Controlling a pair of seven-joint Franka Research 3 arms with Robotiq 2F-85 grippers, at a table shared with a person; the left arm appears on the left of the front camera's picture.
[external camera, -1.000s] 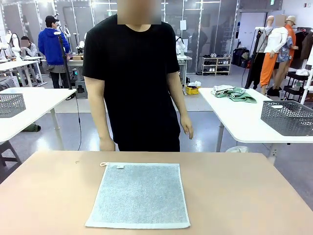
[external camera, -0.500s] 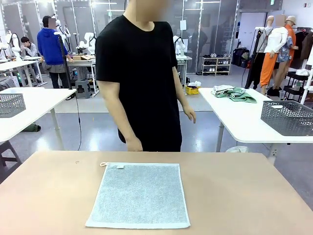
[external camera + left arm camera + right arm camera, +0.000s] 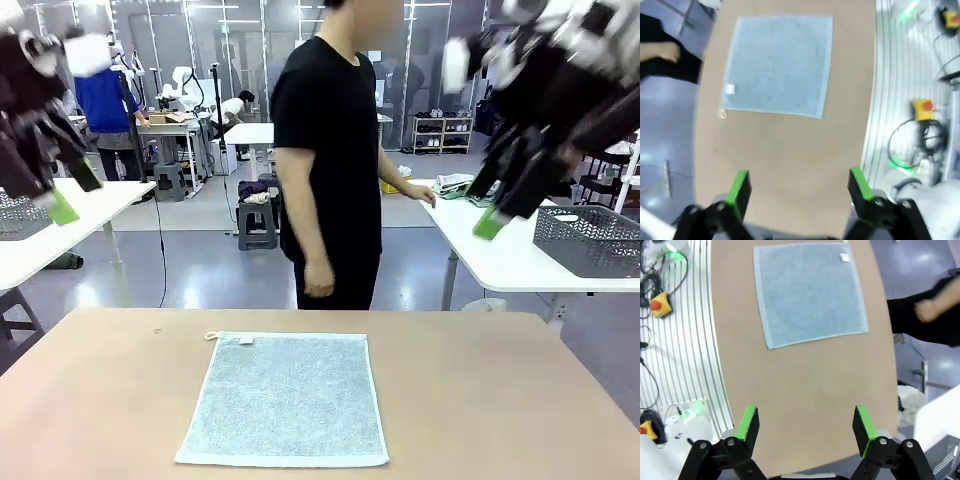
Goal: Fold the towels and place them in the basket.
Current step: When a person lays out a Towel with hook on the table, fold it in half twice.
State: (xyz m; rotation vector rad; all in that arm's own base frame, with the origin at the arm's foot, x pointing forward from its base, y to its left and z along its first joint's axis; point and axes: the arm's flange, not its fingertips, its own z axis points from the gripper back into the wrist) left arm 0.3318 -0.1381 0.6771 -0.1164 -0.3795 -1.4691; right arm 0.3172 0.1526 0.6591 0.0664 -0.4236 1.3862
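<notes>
1. A light blue-grey square terry cloth towel [image 3: 285, 398] lies flat and unfolded in the middle of the tan wooden table [image 3: 500, 400].
2. Its four edges are straight and run nearly parallel to the table edges. A small white loop [image 3: 212, 336] sticks out at the far left corner.
3. The far edge of the towel is close to the far side of the table, with a narrow bare strip between them. Left and right of the towel there are wide bare areas.
4. The left end effector [image 3: 797, 182] hangs high above the table, with its green pads wide apart and nothing between them.
5. The right end effector [image 3: 807, 422] is also high above the table, fingers apart and empty.
6. A person in black [image 3: 330, 150] stands at the far edge, one hand [image 3: 425, 195] on a white side table [image 3: 500, 265].
7. A dark grey perforated basket [image 3: 590, 240] stands on that side table, well apart from the towel.
</notes>
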